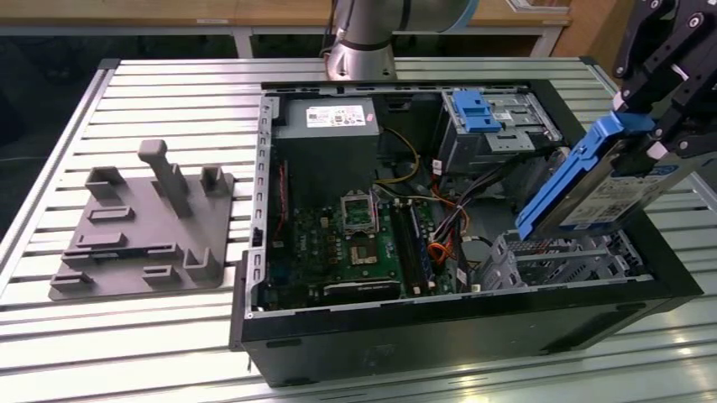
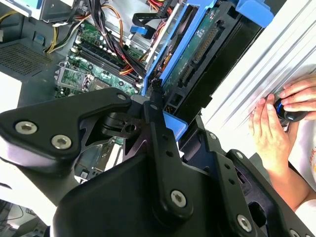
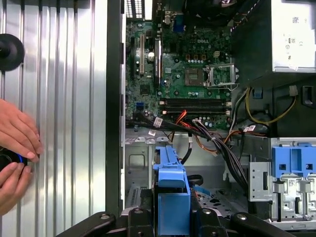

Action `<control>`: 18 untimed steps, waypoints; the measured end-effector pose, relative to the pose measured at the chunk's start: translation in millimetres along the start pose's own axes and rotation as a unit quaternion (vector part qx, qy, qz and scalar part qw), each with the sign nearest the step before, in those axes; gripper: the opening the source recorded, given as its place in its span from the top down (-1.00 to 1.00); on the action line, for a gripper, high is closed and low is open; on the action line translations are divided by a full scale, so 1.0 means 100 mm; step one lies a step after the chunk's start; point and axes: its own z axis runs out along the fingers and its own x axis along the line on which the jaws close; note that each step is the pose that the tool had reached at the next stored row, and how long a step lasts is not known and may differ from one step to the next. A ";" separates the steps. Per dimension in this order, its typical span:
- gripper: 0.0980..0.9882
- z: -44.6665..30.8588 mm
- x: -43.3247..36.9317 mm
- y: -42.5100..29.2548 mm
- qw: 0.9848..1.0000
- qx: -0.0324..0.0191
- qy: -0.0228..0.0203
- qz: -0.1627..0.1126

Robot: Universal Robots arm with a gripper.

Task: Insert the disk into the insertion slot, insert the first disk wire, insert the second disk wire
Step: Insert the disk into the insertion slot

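The gripper (image 1: 652,134) hangs at the exterior view's right above the open PC case (image 1: 448,327), clamped tight on the top end of the disk (image 1: 605,197). The disk sits tilted, low end just over the insertion slot (image 1: 560,260), not in yet. Count: one disk, one slot cage, one taller cage with a blue latch (image 1: 479,113), and a person's two hands (image 3: 19,134) on the slatted table (image 1: 168,92) beside the case.
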 end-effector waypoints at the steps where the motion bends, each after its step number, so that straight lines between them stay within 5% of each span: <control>1: 0.41 0.008 0.000 0.000 1.000 0.000 0.000 0.000; 18: 0.41 0.137 0.007 0.003 1.000 0.000 0.001 0.000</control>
